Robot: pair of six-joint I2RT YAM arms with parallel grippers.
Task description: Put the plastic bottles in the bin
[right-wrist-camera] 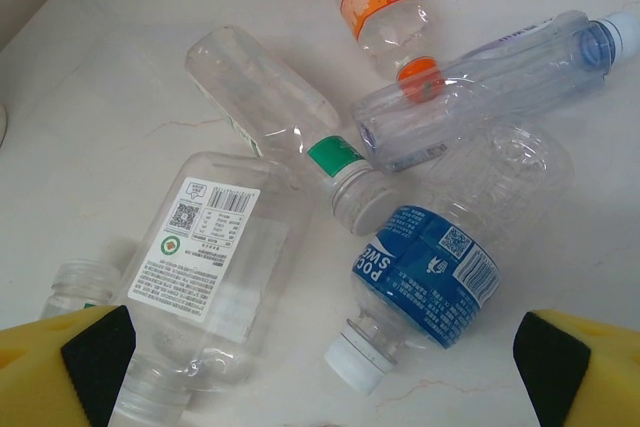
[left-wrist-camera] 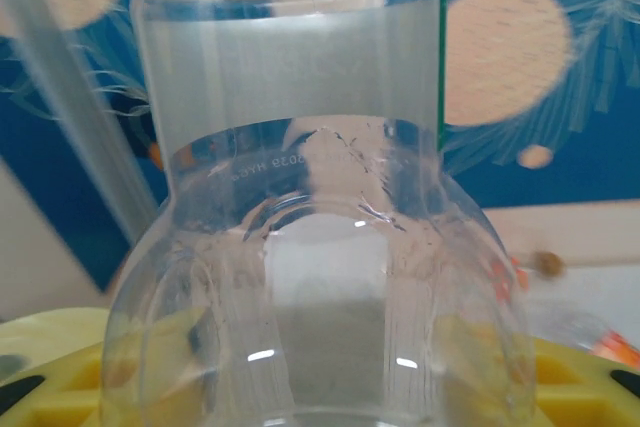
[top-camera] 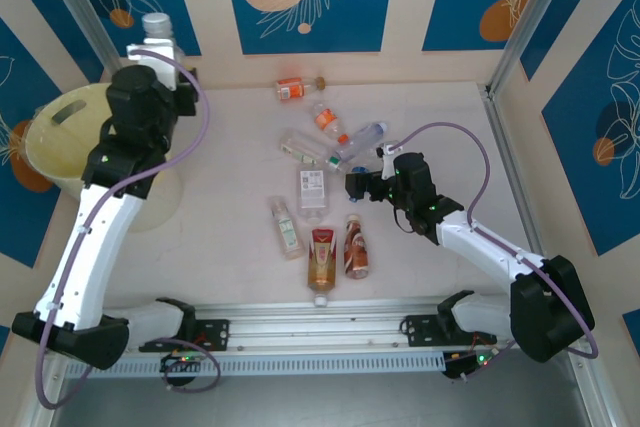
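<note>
Our left gripper point(top-camera: 152, 52) hugs a clear bottle point(left-wrist-camera: 300, 247) up high beside the yellow bin point(top-camera: 45, 152), so next we should swing it over the bin and let go, while our right gripper point(right-wrist-camera: 320, 372) hangs wide open above the blue-label bottle point(right-wrist-camera: 425, 267).

You have a left arm point(top-camera: 85, 237) and a right arm point(top-camera: 490, 247) of white links and black joints, on black bases point(top-camera: 75, 337) at seven and five o'clock, each trailing a lilac cable point(top-camera: 206, 122), and the right hand point(right-wrist-camera: 320, 357) has yellow fingers point(right-wrist-camera: 590, 347) with black pads point(right-wrist-camera: 98, 352).
</note>
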